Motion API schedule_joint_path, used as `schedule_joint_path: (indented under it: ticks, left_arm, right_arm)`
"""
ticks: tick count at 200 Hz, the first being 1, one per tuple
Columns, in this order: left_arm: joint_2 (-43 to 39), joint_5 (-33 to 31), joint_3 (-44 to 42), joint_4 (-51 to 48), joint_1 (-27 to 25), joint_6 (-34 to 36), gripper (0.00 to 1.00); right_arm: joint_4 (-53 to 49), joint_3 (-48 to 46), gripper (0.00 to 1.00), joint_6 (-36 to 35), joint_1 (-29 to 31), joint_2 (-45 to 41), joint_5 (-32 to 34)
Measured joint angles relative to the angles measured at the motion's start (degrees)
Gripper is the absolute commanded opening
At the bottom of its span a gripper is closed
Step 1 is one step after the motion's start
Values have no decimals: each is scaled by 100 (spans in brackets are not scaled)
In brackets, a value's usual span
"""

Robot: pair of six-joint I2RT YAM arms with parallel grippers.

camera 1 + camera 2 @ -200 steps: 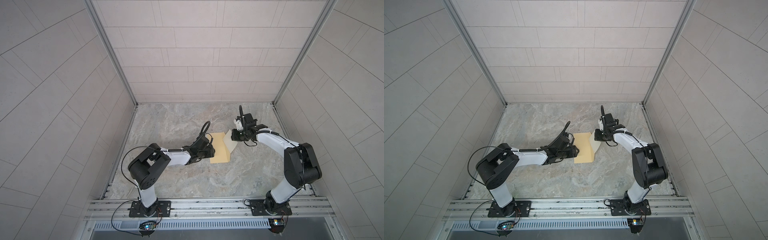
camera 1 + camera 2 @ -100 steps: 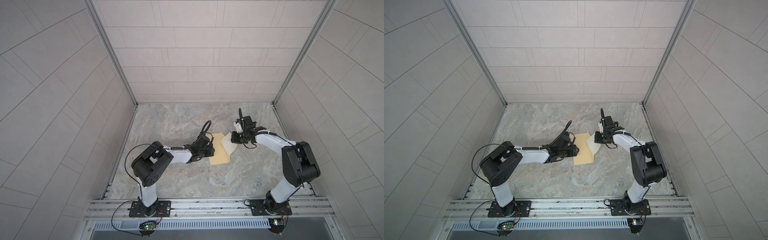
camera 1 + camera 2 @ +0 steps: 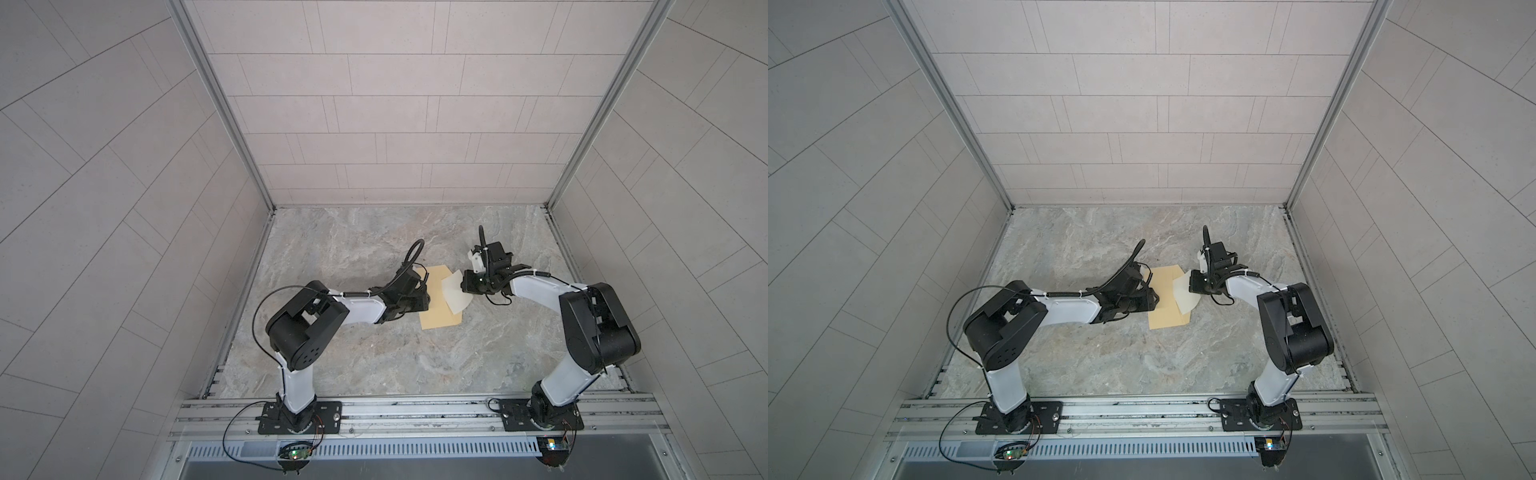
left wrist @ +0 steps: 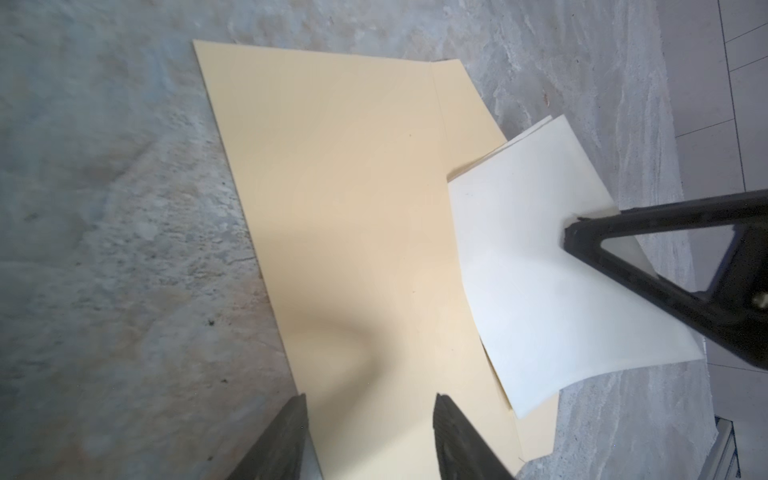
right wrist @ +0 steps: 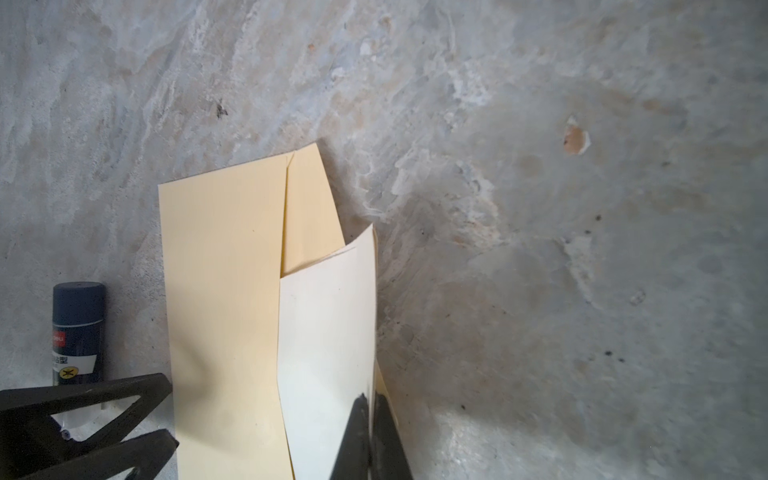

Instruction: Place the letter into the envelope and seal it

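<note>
Nearest you, the rail (image 3: 415,409) carries both arm bases. Bare stone of the table (image 3: 374,365) runs from it up to the near short edge of the envelope (image 3: 436,318). The envelope lies flat mid-table with its long sides pointing away from you.

Your left gripper (image 4: 371,401) sits at the envelope's left long edge, jaws about half apart and gripping nothing. The left wrist view cuts both fingers off. You cannot tell whether their tips press on the paper, and in both top views the wrist covers that edge.

Beside those fingers, the right wrist view shows a dark blue tube (image 5: 77,328) with a printed label, its lower end hidden behind them.

Your right gripper (image 5: 371,401) is pinched tight on the letter (image 5: 328,332), holding it by its right-hand edge. The folded sheet bows upward and only a plain pale face shows. Its leading edge lies over the envelope's flap side. Whether it has slipped into the pocket is hard to make out.

Beyond the envelope's far short edge, stone stretches well back to the back wall (image 3: 395,124). A wide strip also lies between the right gripper and the right-hand wall.
</note>
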Motion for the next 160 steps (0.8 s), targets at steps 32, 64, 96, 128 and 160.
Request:
schedule_joint_path:
  ticks: [32, 64, 96, 128, 160]
  left_arm:
    - [2, 0, 0, 0, 0, 0, 55]
    - [2, 2, 0, 0, 0, 0, 54]
    - [7, 7, 0, 2, 0, 0, 54]
    - [26, 26, 13, 17, 0, -2, 54]
    - [39, 39, 20, 39, 2, -9, 54]
  right_arm:
    - [555, -389, 0, 201, 0, -173, -2]
    - [1093, -702, 0, 407, 0, -354, -4]
    - [1399, -785, 0, 535, 4, -363, 0]
    - [1609, -835, 0, 643, 35, -363, 0]
    - [1779, -868, 0, 754, 87, -337, 9]
